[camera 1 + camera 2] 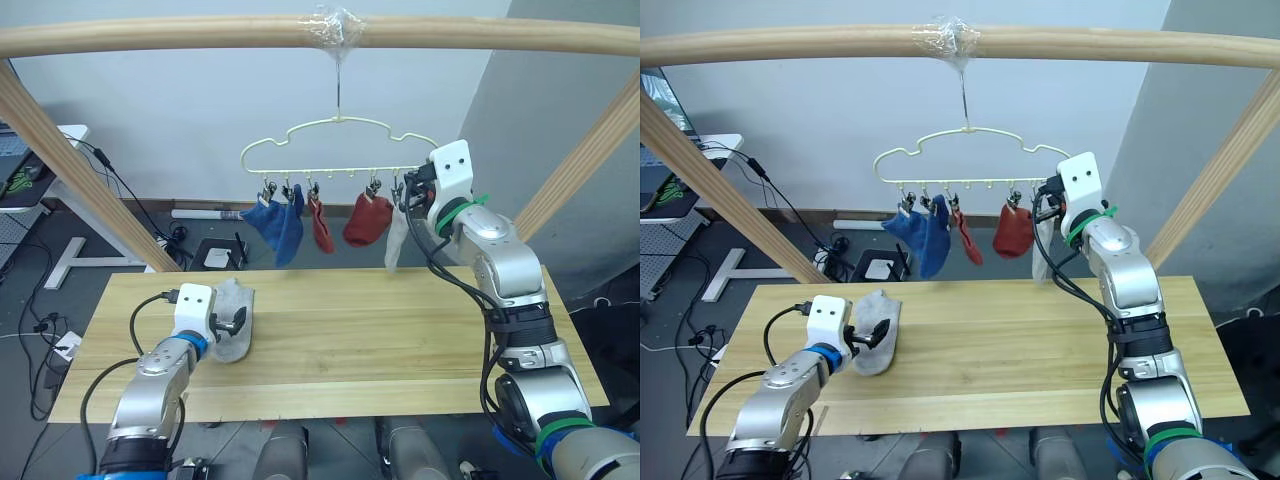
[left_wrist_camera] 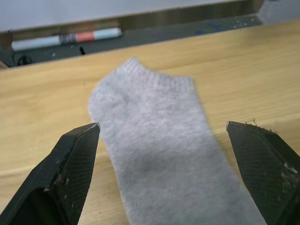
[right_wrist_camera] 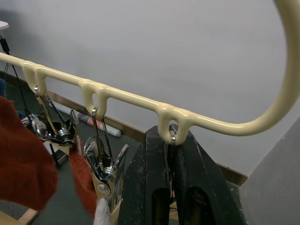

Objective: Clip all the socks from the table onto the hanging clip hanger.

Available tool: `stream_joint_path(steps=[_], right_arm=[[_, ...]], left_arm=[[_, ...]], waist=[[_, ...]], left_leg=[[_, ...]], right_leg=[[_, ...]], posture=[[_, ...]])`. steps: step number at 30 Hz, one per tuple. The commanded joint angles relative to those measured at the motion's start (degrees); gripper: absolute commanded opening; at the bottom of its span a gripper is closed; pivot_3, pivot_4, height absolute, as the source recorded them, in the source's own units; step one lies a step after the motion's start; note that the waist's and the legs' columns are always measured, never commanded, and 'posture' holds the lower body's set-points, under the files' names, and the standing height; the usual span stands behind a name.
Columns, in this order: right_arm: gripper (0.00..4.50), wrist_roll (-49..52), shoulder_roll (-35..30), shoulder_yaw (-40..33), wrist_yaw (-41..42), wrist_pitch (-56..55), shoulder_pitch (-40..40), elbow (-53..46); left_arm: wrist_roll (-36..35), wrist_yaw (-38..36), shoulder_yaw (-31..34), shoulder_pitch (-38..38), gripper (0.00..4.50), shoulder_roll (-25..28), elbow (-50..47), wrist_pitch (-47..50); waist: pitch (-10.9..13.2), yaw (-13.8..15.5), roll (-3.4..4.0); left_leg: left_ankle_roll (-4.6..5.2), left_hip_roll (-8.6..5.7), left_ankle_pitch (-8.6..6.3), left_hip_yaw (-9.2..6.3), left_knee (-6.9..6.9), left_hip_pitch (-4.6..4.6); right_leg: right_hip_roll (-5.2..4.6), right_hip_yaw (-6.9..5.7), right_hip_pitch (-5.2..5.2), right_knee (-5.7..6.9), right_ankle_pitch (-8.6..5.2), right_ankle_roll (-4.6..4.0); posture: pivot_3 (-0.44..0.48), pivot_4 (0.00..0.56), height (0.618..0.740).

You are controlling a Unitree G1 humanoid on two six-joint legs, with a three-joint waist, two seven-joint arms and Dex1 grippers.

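Nearest the camera, the left gripper [image 1: 240,320] sat low over the desk [image 1: 400,340] with its two fingers spread wide, holding nothing. A light grey sock [image 2: 159,154] lay flat on the wood between those fingers, on the robot's left part of the desk.

Five socks hung from the hanger [image 1: 340,140], which dangled by its hook from the wooden beam [image 1: 200,35]: two blue socks [image 1: 278,225] bunched together, two red socks [image 1: 366,220], and a second grey sock [image 1: 396,240] at the right end. Judging by this, most of the job was done; the grey sock on the desk was the only one left to clip.

The right arm was raised, elbow bent, with the right gripper [image 3: 171,183] up at the hanger's right end. Its fingers were clenched around the last metal clip [image 3: 171,138], just beside the clip holding the hung grey sock.
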Motion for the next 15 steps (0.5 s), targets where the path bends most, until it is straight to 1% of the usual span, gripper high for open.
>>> stream_joint_path(steps=[1, 6, 7, 9, 12, 14, 15], right_arm=[[0.01, -0.71, -0.44, 0.44, 0.3, -0.1, 0.7, -1.97], [0.01, -0.47, -0.67, 0.13, 0.33, 0.44, 0.91, -2.52], [0.01, -0.51, -0.87, 0.17, 0.43, 0.62, 1.14, -2.82], [0.01, -0.66, -1.56, 0.29, 0.79, 1.28, 1.71, -3.76], [0.01, -0.51, -2.22, 0.01, 0.88, 2.37, 2.19, -5.15], [0.01, -0.5, -2.57, 0.07, 0.88, 2.82, 2.55, -5.71], [0.0, -0.51, -2.66, 0.06, 0.81, 3.03, 2.84, -6.04]], left_arm=[[-1.16, 2.32, 3.09, -2.91, 4.5, -2.16, 2.83, 0.62], [-0.73, 2.91, 3.0, -5.01, 4.5, -4.2, 6.16, 0.17], [-0.56, 2.81, 2.84, -5.25, 4.5, -4.24, 6.6, 0.01], [-0.34, 2.86, 2.71, -5.69, 4.5, -4.1, 8.04, 1.33], [2.35, 4.14, 2.05, -6.25, 4.5, -2.66, 11.85, -0.05], [3.01, 3.23, 0.95, -6.07, 4.5, -2.57, 12.99, -0.07], [3.01, 2.56, 0.46, -5.77, 4.31, -2.74, 13.01, 0.29]], waist=[[0.0, 0.02, -0.01], [0.01, -0.04, -0.02], [0.01, -0.05, -0.02], [0.01, -0.06, -0.02], [0.01, -0.12, -0.02], [0.01, -0.17, -0.02], [0.0, -0.2, -0.01]], left_leg=[[0.0, 0.0, 0.0, -0.01, 0.0, 0.0], [0.0, -0.01, 0.0, 0.01, 0.0, 0.02], [0.0, -0.01, 0.0, 0.0, 0.0, 0.02], [0.0, 0.0, 0.0, 0.0, 0.0, 0.02], [-0.01, -0.01, 0.0, 0.01, 0.0, 0.02], [-0.01, -0.01, 0.0, 0.0, 0.0, 0.06], [-0.01, -0.01, 0.0, 0.0, 0.0, 0.06]], right_leg=[[0.0, 0.0, 0.0, 0.01, 0.0, 0.0], [0.0, 0.01, 0.01, 0.02, 0.0, 0.0], [0.0, 0.0, 0.01, 0.01, 0.0, 0.0], [0.0, 0.0, 0.01, 0.01, -0.01, 0.01], [0.0, 0.01, 0.01, 0.01, -0.09, 0.15], [0.0, 0.01, 0.02, 0.02, -0.09, 0.15], [0.0, 0.01, 0.02, 0.02, -0.12, 0.19]], posture=[[0.111, 0.244, 0.74], [0.109, 0.246, 0.74], [0.092, 0.247, 0.74], [0.08, 0.247, 0.74], [0.073, 0.24, 0.74], [0.073, 0.24, 0.74], [0.071, 0.233, 0.74]])
